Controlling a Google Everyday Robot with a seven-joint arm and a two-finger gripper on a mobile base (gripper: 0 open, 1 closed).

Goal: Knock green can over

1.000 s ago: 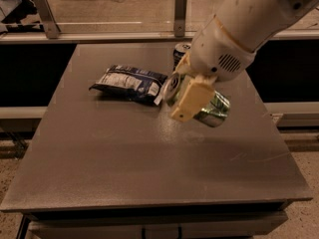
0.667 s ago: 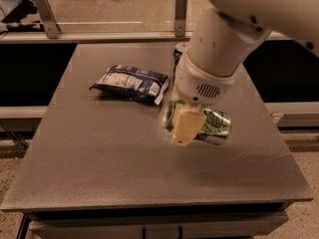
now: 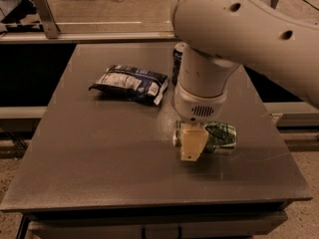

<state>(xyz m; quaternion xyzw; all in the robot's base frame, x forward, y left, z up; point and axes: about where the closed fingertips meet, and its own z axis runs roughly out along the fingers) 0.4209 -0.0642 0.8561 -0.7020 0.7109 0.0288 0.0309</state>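
The table is bare grey at its near edge. Right of centre the green can lies on its side, with its ends pointing left and right. By that, the knock-over looks nearly done. The gripper hangs low in front of the can's left half and covers part of it. It seems to be touching the can or just beside it. I cannot tell whether the gripper is open, closed or gripping the can.

Further back and to the left lies a flat snack bag, well apart from the can. At the far right of the bag stands a dark blue can, mostly hidden by the arm, which rises just beside it. Beyond the table a rail runs along the far side.

The main risk is in the withdrawal:
- **Rolling:** a can lying this way rolls freely toward the near or far edge. If the gripper drags across it while lifting, it could roll toward the near edge.
- **Lifting the can:** if the gripper does have hold of it, rising without letting go would carry the can up or stand it on end.
- **Blue can:** the arm is bulky and close to it, so a sideways swing could topple the wrong can or shove the bag.
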